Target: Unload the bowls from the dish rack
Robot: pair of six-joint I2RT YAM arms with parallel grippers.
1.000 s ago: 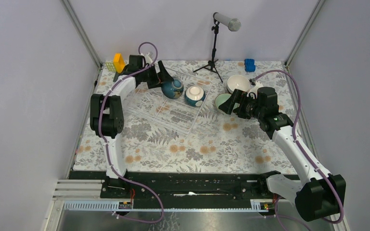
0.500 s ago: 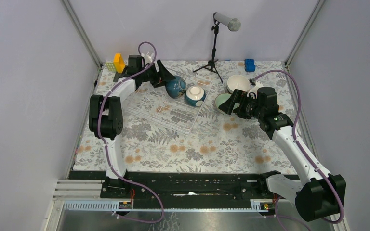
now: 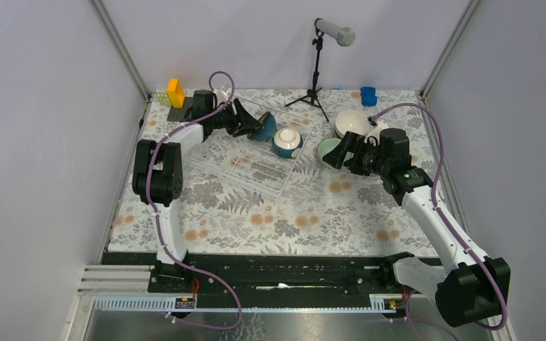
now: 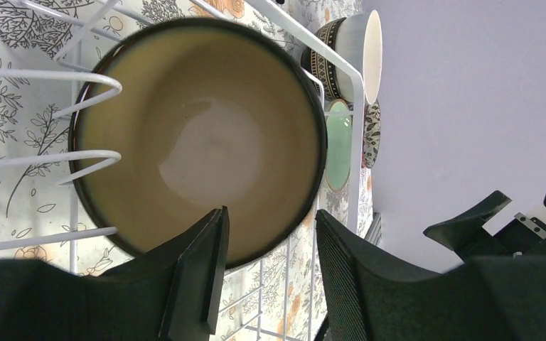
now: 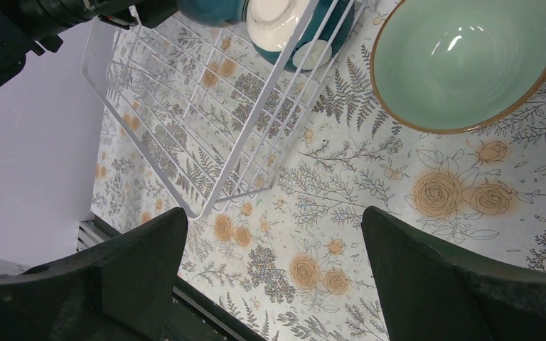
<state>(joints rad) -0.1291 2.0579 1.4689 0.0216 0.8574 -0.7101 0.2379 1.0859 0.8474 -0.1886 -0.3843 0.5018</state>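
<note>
The clear wire-ribbed dish rack lies at the back left and also shows in the left wrist view and the right wrist view. A dark teal bowl with a beige inside stands tilted in it. My left gripper is open and straddles this bowl's rim, one finger inside and one outside. A blue-white bowl sits in the rack's right corner. My right gripper is open and empty beside a pale green bowl on the table.
A white bowl stands behind the right gripper. A microphone stand rises at the back middle. A yellow object and a blue object sit in the back corners. Walls close in both sides.
My left gripper has moved right and slightly toward the front, and the dark teal bowl has shifted and tipped with it. The right arm has not moved.
</note>
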